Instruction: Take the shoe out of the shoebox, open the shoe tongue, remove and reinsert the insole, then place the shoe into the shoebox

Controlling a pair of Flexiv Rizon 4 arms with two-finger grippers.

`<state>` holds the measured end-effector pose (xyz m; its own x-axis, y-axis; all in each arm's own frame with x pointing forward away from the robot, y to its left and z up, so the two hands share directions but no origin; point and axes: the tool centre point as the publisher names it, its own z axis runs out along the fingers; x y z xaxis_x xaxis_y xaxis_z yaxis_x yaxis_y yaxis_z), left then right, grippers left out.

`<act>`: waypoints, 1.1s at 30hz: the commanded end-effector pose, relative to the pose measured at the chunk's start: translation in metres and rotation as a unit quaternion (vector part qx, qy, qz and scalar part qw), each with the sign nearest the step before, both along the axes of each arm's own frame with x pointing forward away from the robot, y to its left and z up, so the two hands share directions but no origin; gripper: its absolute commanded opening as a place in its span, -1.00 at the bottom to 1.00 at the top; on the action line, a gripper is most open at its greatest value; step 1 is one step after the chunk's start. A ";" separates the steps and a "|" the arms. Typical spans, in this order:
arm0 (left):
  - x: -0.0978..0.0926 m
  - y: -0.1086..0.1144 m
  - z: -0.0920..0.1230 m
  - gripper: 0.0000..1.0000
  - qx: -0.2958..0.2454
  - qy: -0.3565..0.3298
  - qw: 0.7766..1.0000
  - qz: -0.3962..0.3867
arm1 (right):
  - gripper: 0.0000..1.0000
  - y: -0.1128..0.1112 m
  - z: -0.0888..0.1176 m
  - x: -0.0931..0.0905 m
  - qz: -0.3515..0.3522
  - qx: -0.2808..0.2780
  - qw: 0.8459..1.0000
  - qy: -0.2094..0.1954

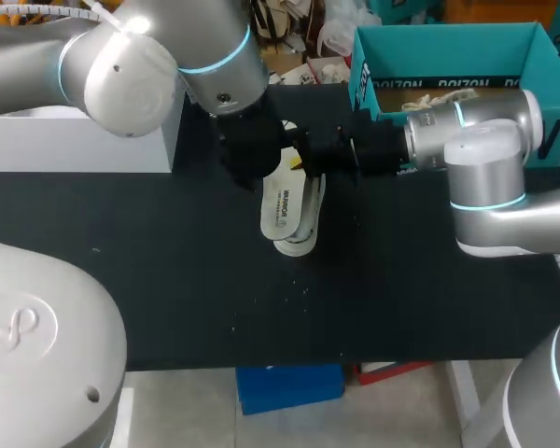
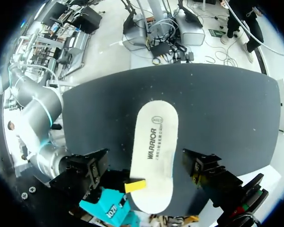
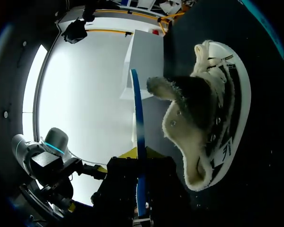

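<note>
You are working over the black tabletop [image 1: 168, 280], where the open teal cardboard shoebox [image 1: 362, 75] is sitting at the far right and the white lace-up shoe with the fleecy lining [image 3: 213, 109] is lying outside it, its mouth facing up. Your right gripper [image 3: 139, 175] is pinching the flat white, blue-edged foam insole [image 2: 154, 151] by one long edge, holding it above the shoe, probably for reinsertion. Your left gripper [image 2: 146, 165] is hanging spread wide either side of the insole without touching it, likely having just let go of it.
</note>
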<state>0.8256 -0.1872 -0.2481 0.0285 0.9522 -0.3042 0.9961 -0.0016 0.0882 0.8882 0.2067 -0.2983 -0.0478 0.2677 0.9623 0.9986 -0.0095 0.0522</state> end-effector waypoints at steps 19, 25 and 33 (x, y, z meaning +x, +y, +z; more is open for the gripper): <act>0.099 0.010 0.023 1.00 0.054 -0.029 0.998 0.013 | -1.00 0.001 0.000 0.001 0.000 -0.001 1.000 0.001; 0.145 0.011 0.019 1.00 0.062 -0.030 0.998 0.006 | -1.00 0.001 0.000 0.001 0.000 -0.001 1.000 0.001; 0.189 0.008 0.016 1.00 0.065 -0.036 0.997 -0.001 | -1.00 0.001 0.000 0.001 0.000 -0.001 1.000 0.001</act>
